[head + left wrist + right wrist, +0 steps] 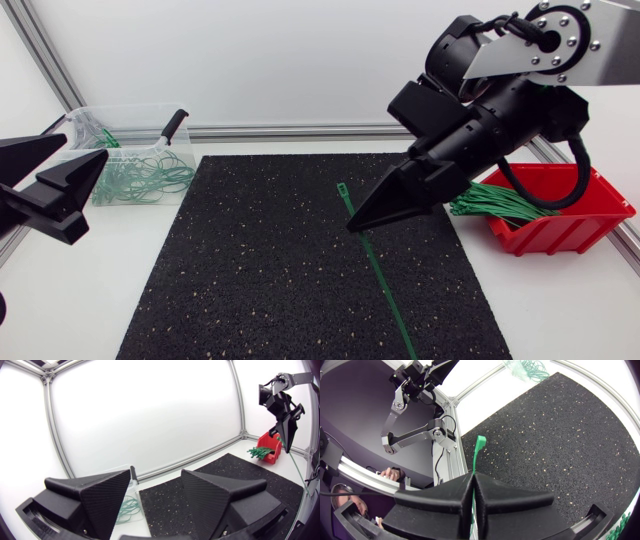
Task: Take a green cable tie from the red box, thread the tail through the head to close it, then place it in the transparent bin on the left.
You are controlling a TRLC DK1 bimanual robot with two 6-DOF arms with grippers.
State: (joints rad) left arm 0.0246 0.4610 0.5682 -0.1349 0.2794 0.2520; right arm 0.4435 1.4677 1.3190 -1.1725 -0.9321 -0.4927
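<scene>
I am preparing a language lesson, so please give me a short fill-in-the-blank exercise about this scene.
The cable tie held by the right gripper is ____ in colour.
The fingers of the left gripper are ____.
The bundle of spare ties lies in the ____ box.
Missing words: green, open, red.

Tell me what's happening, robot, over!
Right gripper: jaws shut on green cable tie, over the mat. Left gripper: jaws open, empty. Nothing blocking.

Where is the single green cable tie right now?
The cable tie is clamped in the right gripper above the black mat, right of its middle in the head view, with the red box further right.
</scene>
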